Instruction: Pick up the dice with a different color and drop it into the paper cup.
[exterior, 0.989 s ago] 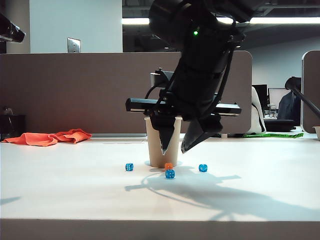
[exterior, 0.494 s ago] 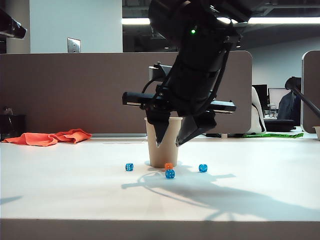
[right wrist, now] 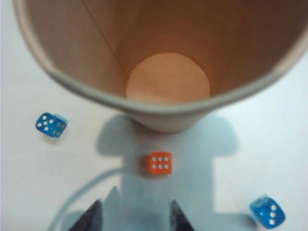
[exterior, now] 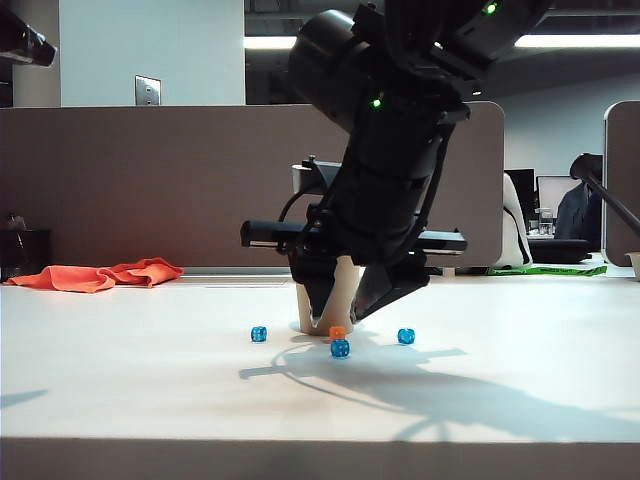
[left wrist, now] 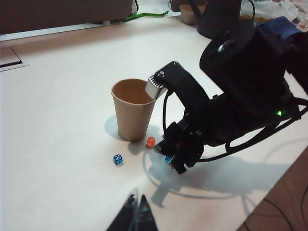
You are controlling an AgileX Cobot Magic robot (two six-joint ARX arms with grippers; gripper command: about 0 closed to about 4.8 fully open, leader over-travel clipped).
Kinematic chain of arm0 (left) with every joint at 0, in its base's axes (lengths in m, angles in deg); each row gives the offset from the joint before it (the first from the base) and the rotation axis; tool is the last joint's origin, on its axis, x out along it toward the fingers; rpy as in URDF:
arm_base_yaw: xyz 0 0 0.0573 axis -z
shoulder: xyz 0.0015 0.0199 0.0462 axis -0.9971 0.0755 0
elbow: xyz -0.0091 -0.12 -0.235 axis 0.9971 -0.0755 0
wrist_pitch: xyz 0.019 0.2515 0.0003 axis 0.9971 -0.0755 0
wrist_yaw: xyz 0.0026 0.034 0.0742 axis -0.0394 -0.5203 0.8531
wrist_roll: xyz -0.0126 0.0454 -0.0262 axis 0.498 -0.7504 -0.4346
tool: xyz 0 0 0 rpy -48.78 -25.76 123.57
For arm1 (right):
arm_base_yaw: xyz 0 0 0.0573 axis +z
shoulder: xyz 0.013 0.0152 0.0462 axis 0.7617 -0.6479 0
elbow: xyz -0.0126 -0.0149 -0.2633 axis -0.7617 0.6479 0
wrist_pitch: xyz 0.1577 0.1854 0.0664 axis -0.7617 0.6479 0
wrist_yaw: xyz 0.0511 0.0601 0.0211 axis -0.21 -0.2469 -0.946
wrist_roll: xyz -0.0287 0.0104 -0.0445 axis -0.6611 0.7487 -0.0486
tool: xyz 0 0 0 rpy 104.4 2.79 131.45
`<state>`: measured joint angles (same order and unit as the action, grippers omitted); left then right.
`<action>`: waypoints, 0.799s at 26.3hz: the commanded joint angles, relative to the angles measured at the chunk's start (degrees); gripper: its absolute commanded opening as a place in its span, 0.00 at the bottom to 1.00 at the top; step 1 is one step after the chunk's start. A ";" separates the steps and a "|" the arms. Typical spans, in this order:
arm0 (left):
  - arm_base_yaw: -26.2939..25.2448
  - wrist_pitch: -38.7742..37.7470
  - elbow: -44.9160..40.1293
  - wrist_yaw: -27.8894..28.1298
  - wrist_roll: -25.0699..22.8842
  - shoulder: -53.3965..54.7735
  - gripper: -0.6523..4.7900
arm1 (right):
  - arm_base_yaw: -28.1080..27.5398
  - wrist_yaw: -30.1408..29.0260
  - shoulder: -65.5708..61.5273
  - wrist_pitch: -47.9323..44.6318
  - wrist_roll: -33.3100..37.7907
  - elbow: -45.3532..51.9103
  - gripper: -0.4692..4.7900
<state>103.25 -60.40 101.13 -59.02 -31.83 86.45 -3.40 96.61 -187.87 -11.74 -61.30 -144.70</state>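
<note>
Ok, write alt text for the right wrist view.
An orange die lies on the white table just in front of the right gripper, whose two open fingertips frame it from below. Beyond it stands an empty paper cup, seen from above, with one blue die on each side.

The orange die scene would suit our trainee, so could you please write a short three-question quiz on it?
1. True or false: the orange die already lies inside the cup.
2. How many blue dice show in the exterior view?
3. The right gripper is: A) shut on the die, B) open above the die, C) inside the cup.

Key: 1. False; it sits on the table beside the cup. 2. Three. 3. B. The left gripper waits apart, shut.
</note>
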 commanded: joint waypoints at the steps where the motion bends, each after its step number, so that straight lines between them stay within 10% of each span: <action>1: -0.02 1.16 0.33 -0.09 0.28 -0.09 0.11 | 0.13 0.04 0.22 -2.56 0.04 -0.15 0.43; 21: -0.02 1.16 0.33 -0.17 0.31 -0.13 0.11 | -0.85 -1.27 -2.29 -6.73 0.04 -0.17 0.43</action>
<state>103.25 -59.98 101.13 -59.02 -31.65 86.42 -4.25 95.28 -190.34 -17.12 -61.30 -144.70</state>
